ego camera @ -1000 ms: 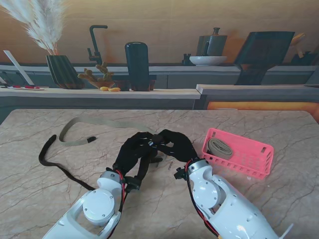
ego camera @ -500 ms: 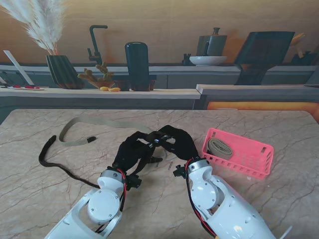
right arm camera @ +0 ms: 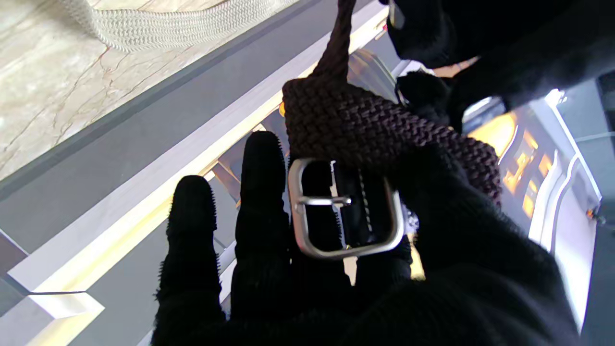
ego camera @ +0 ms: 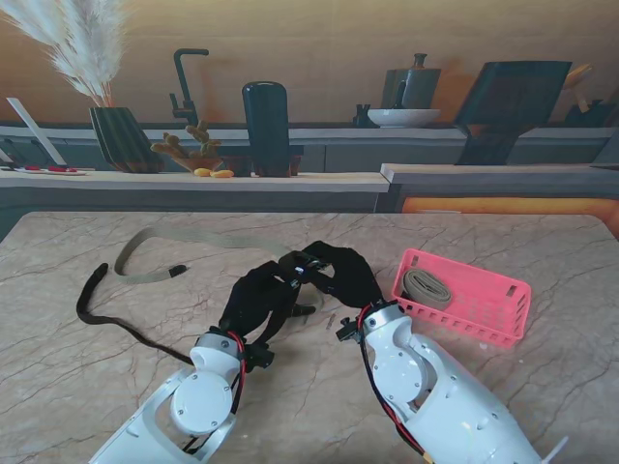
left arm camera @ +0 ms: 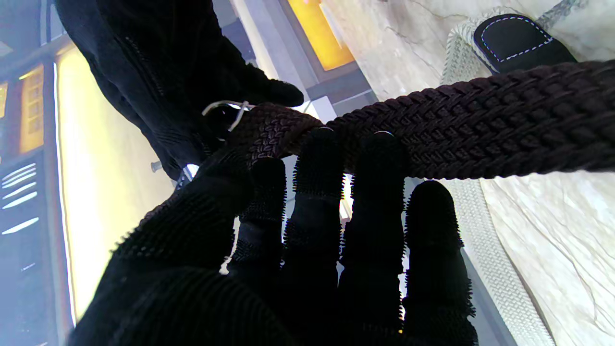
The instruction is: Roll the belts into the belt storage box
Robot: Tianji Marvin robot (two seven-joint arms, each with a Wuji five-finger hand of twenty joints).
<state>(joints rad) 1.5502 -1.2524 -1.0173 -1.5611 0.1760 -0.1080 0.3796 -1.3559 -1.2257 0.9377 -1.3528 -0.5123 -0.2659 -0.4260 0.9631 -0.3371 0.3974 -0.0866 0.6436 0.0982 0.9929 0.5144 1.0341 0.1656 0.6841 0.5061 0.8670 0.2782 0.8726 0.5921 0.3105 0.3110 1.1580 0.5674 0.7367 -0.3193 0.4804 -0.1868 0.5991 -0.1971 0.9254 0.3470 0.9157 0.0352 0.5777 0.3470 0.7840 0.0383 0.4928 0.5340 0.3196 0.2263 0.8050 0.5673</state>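
Three belts on show: a dark braided belt (ego camera: 116,324), a beige belt (ego camera: 145,253) and a rolled belt (ego camera: 423,287) that's already sitting in the pink box (ego camera: 503,311), the only container here, off to the right on the tabletop (ego camera: 542,251). The dark belt trails from the left side of the tabletop up to the middle, where both hands meet a bit off the surface. The left hand (ego camera: 263,295) is grasping the braided strap, fingers (left arm camera: 317,163) curled under it with the thumb on the other side, strap running across them. The right hand (ego camera: 340,274) is clenched on the buckle end, with the silver buckle (right arm camera: 346,207) lying against its fingers (right arm camera: 262,158) and the braid folded over on top under the thumb. So the two hands are touching or nearly so, with the belt end pinched between them. The beige belt lies loose in a loop farther from me and to the left, well apart from the box, nobody touching it. One loop of the dark belt sits near the left edge.
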